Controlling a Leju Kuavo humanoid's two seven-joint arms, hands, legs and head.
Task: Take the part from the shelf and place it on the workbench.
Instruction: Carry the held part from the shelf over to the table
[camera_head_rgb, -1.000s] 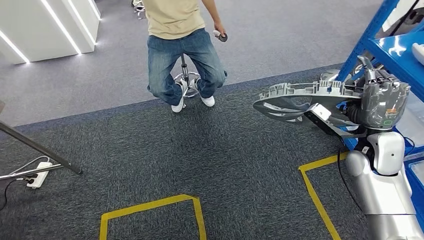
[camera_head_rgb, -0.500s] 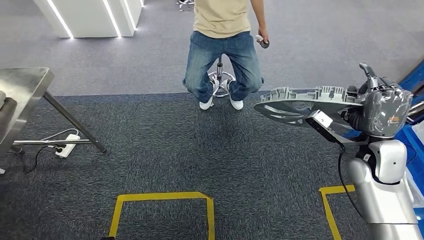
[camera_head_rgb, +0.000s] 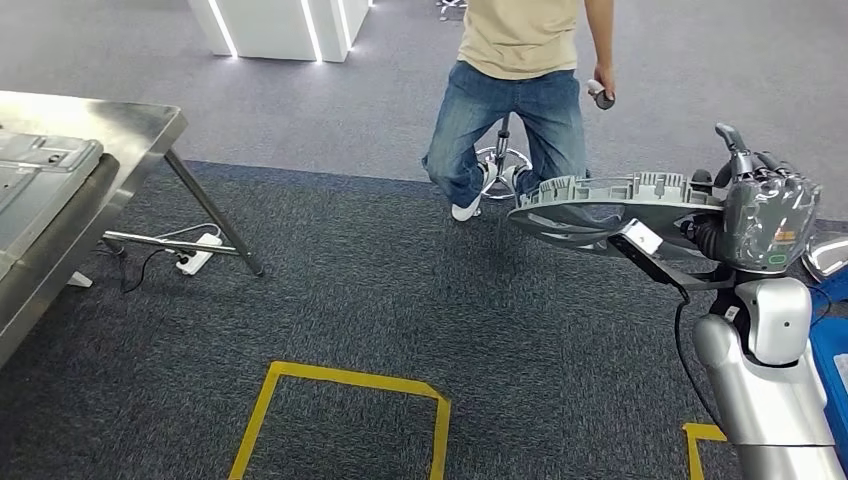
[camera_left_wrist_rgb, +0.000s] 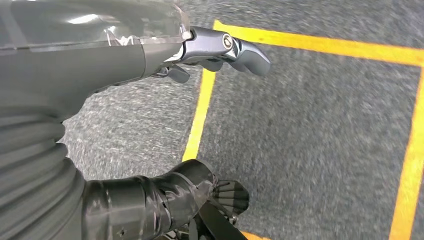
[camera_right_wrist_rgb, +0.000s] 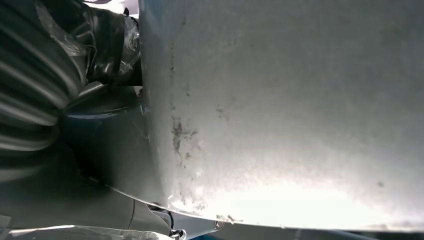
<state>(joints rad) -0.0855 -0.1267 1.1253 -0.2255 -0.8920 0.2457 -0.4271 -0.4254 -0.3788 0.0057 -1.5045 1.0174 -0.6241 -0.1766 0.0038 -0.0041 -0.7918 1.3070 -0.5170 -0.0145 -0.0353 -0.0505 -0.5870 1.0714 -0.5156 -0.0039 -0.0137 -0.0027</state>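
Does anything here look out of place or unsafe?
Nothing looks damaged or spilled. The right hand holds the grey part roughly level. A power strip with cables lies on the carpet beside the workbench leg, a possible trip point.

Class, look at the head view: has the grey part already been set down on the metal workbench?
No. The right hand holds the grey part up over the carpet, well apart from the metal workbench at the left.
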